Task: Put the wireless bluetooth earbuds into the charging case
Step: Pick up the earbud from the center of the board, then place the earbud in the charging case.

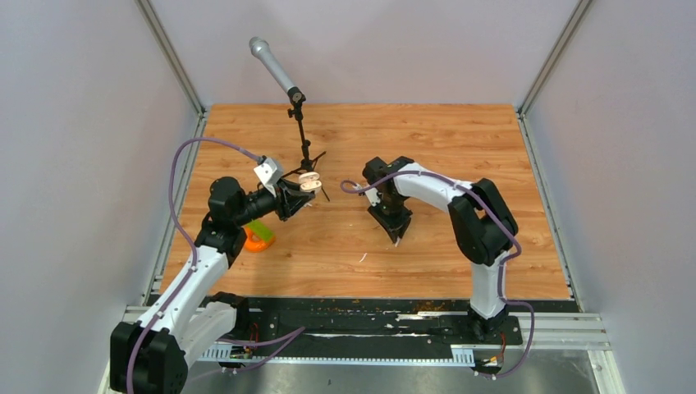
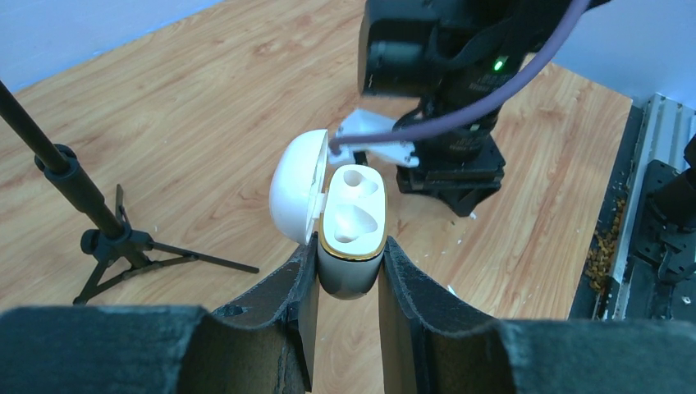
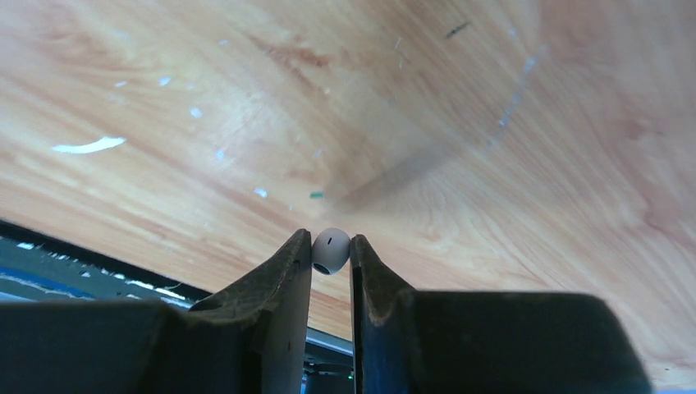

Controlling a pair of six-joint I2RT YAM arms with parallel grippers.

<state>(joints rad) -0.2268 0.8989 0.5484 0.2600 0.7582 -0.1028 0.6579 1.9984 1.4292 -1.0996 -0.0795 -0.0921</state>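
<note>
My left gripper (image 2: 349,271) is shut on the white charging case (image 2: 351,226) and holds it above the table, lid swung open to the left, both tan-tinted wells showing empty. The case also shows in the top view (image 1: 309,180) at the left gripper (image 1: 297,194). My right gripper (image 3: 331,249) is shut on one white earbud (image 3: 330,249), pinched at the fingertips, above the wood. In the top view the right gripper (image 1: 396,231) points down right of the case, a gap between them. A small bit of the earbud shows there at its fingertips. A second earbud is not in view.
A microphone on a black tripod stand (image 1: 301,139) stands just behind the case. An orange and green object (image 1: 259,235) lies by the left arm. A thin white sliver (image 1: 361,258) and small white flecks lie on the wooden table (image 1: 460,139). Grey walls enclose three sides.
</note>
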